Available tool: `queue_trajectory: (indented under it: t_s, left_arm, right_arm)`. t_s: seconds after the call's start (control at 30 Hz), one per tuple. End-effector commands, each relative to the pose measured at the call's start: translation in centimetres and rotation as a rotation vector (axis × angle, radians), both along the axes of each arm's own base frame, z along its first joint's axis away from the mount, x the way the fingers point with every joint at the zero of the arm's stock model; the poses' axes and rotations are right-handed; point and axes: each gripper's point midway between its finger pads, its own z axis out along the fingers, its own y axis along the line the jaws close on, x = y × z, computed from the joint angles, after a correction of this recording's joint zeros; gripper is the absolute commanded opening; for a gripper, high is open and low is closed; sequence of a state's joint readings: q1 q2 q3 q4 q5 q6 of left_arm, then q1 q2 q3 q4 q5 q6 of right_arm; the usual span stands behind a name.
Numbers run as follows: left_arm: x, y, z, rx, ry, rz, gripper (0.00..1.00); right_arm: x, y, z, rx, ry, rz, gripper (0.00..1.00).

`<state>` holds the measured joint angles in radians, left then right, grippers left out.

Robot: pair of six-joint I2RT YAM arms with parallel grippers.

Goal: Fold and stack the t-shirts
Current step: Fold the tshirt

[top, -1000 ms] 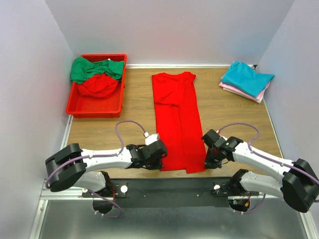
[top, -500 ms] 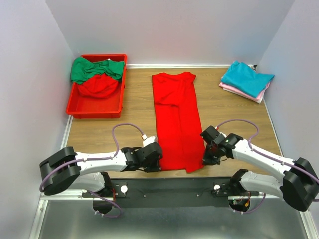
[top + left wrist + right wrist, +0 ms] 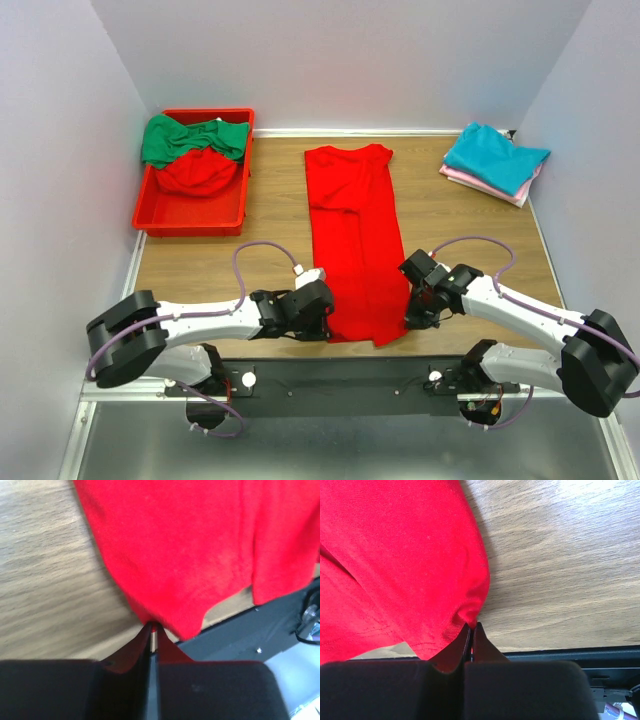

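A bright red t-shirt (image 3: 350, 235), folded into a long strip, lies flat down the middle of the wooden table (image 3: 470, 240), collar at the far end. My left gripper (image 3: 326, 318) is slightly open at its near left hem corner, and the left wrist view shows the red cloth (image 3: 190, 555) at the gripper's tips (image 3: 152, 626). My right gripper (image 3: 408, 311) is shut on the near right edge. In the right wrist view a small peak of cloth (image 3: 410, 565) is drawn up between that gripper's tips (image 3: 471, 625).
A red bin (image 3: 150, 216) at the far left holds a green t-shirt (image 3: 190, 138) over a red one (image 3: 196, 173). A folded teal t-shirt (image 3: 495, 155) lies on a pink one (image 3: 482, 184) at the far right. The black rail (image 3: 340, 375) runs along the near edge.
The right gripper has closed on the red t-shirt's near hem. The right one edged left and drew the near right corner in; the left one settled on the left corner.
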<state>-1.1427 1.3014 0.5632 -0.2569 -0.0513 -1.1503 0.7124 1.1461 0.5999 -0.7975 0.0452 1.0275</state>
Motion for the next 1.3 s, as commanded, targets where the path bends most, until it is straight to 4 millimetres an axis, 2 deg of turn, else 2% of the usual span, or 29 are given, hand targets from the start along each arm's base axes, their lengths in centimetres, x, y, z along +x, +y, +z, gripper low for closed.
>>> queue_trajectory:
  t_s: [0.0,0.1,0.13,0.23,0.53,0.63,0.77,0.8,0.97,1.1,1.27]
  left_arm:
    - [0.6,0.4,3.2,-0.029,-0.031,0.051,0.32]
    - [0.8,1.2,4.0,-0.039,-0.041,0.082,0.52]
    - [0.9,1.3,4.1,-0.043,-0.04,0.089,0.54]
    - [0.9,1.8,3.1,-0.023,-0.019,0.09,0.58]
    - [0.7,0.9,0.4,0.039,0.025,0.037,0.59]
    - [0.7,0.9,-0.1,0.063,0.03,0.028,0.55]
    - [0.6,0.5,-0.5,0.064,0.043,0.01,0.42]
    - [0.6,0.4,-0.6,0.065,0.044,0.005,0.36]
    - [0.2,0.3,-1.1,0.078,0.064,-0.013,0.2]
    - [0.3,0.1,-1.1,0.067,0.056,-0.017,0.0]
    - [1.6,-0.6,0.5,0.047,0.004,-0.008,0.0]
  right_arm:
    - [0.7,0.0,0.4,-0.015,-0.027,0.0,0.02]
    - [0.7,0.1,0.4,-0.014,-0.026,0.0,0.02]
    - [0.7,0.1,0.5,-0.014,-0.026,-0.001,0.02]
    - [0.9,0.3,0.4,-0.013,-0.026,0.002,0.02]
    - [1.0,0.5,0.3,-0.008,-0.027,0.003,0.02]
    - [1.0,0.5,0.3,-0.006,-0.027,0.003,0.02]
    - [1.1,0.5,0.3,-0.005,-0.028,0.002,0.02]
    - [1.1,0.5,0.3,-0.005,-0.028,0.003,0.02]
    - [1.5,0.7,0.6,-0.005,-0.036,0.007,0.02]
    - [1.9,1.1,1.0,0.005,-0.05,0.011,0.02]
    - [3.1,1.8,2.6,0.034,-0.108,-0.001,0.02]
